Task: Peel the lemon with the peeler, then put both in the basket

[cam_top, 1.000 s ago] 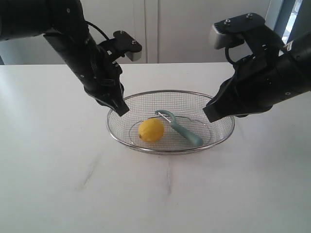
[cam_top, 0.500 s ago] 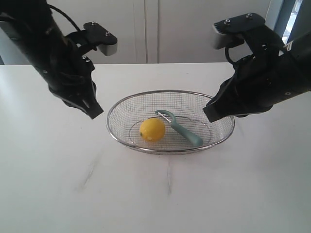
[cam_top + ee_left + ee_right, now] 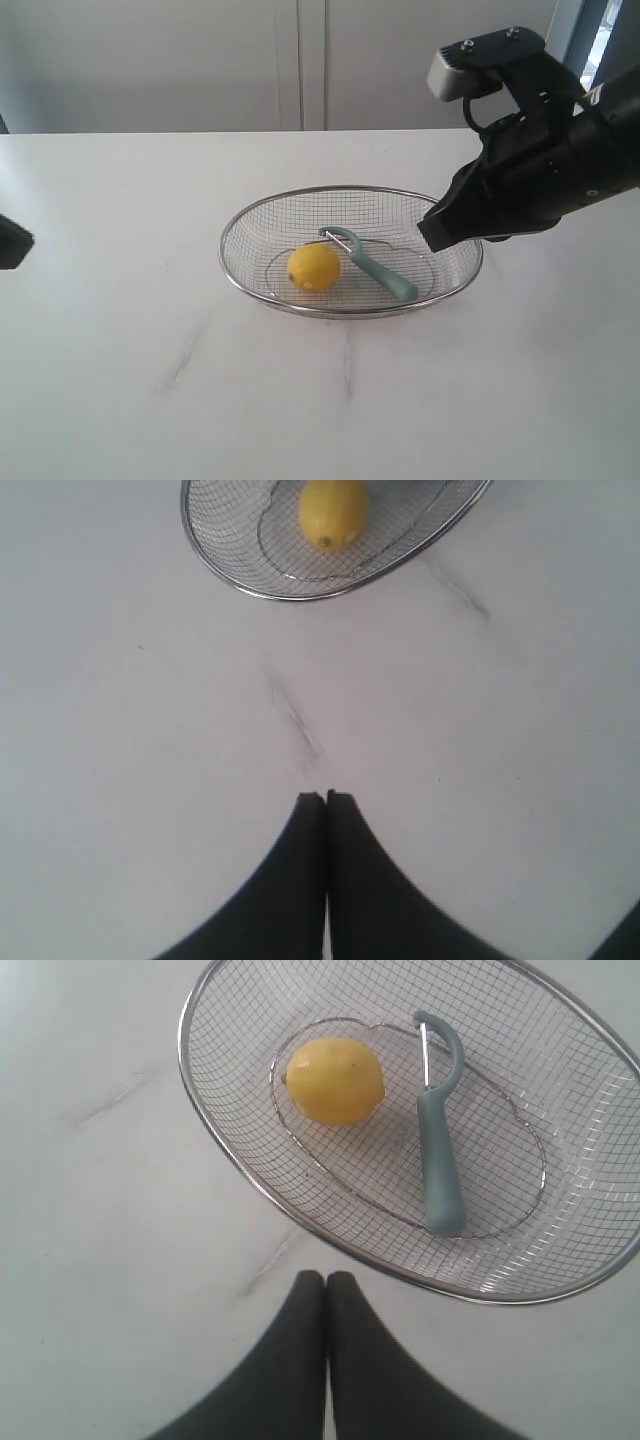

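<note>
Nearest me the white tabletop [image 3: 300, 400] carries faint grey streaks in front of the basket [image 3: 350, 311]; the basket, a shallow wire-mesh oval with a thick rim, rests flat on it. 2 things lie inside the basket; the lemon [image 3: 314, 268] sits on its left half, and the peeler [image 3: 375, 268] lies just right of the lemon with a narrow gap between them; its handle slants toward the basket's near right, its hooked head toward the back. The right gripper [image 3: 326, 1276] hangs above the basket's right edge; its jaws are pressed together with nothing between them. The left gripper [image 3: 326, 796] is well to the left of the basket, over the tabletop; its jaws too are closed tight and empty. Behind the basket stand pale cabinet doors [image 3: 300, 60].
</note>
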Action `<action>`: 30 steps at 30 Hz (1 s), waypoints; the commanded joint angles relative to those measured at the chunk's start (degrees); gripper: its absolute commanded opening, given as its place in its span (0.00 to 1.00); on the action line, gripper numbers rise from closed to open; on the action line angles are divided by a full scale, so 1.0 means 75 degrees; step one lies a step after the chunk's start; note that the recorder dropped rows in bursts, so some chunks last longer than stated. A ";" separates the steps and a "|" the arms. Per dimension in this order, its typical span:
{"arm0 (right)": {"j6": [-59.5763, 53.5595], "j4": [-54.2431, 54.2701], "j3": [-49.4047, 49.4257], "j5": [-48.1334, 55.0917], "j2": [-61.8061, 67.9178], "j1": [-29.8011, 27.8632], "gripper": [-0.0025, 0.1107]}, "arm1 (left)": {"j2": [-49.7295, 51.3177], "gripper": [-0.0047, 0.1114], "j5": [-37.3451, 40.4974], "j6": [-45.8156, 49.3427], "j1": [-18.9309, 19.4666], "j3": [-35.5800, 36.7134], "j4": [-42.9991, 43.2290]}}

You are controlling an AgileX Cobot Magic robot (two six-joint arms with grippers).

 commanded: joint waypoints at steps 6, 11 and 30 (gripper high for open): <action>0.0432 0.0177 0.0210 -0.0476 -0.0308 0.0005 0.02 | -0.3136 0.04 -0.0222 -0.0807 0.0004 0.1498 0.0036; 0.0310 0.0081 0.1118 -0.1379 -0.1810 0.0005 0.02 | -0.3884 0.04 -0.0232 -0.0841 0.0004 0.1858 0.0234; 0.0310 0.0012 0.1532 -0.1220 -0.4270 0.0005 0.02 | -0.4025 0.04 -0.0249 -0.0987 0.0004 0.1876 0.0128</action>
